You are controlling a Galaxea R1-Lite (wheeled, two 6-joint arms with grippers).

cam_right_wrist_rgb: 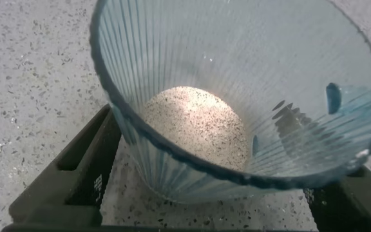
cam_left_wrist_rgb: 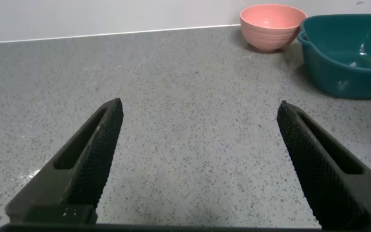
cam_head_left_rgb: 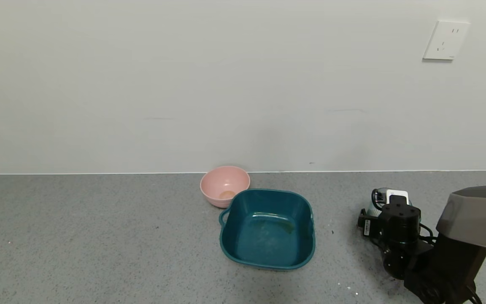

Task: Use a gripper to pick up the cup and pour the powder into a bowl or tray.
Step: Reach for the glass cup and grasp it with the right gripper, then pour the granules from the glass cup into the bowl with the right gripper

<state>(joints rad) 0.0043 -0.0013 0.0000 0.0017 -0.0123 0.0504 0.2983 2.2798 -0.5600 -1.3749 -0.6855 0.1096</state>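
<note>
The pale-blue ribbed cup (cam_right_wrist_rgb: 140, 51) stands upright on the grey counter with a small heap of white powder (cam_right_wrist_rgb: 195, 122) in its bottom. My right gripper (cam_right_wrist_rgb: 201, 122) is open, with one black finger (cam_right_wrist_rgb: 82, 161) on each side of the cup, close against its wall. In the head view the right gripper (cam_head_left_rgb: 388, 202) is at the right, and the cup (cam_head_left_rgb: 371, 212) is almost hidden behind it. The dark-teal basin (cam_head_left_rgb: 308, 219) sits to the left of it, apart. My left gripper (cam_left_wrist_rgb: 200, 103) is open and empty over bare counter, out of the head view.
A small pink bowl (cam_head_left_rgb: 225, 183) stands just behind the basin's far left corner, near the wall; it also shows in the left wrist view (cam_left_wrist_rgb: 272, 26) beside the basin (cam_left_wrist_rgb: 340, 71). A wall socket (cam_head_left_rgb: 445, 40) is high on the right.
</note>
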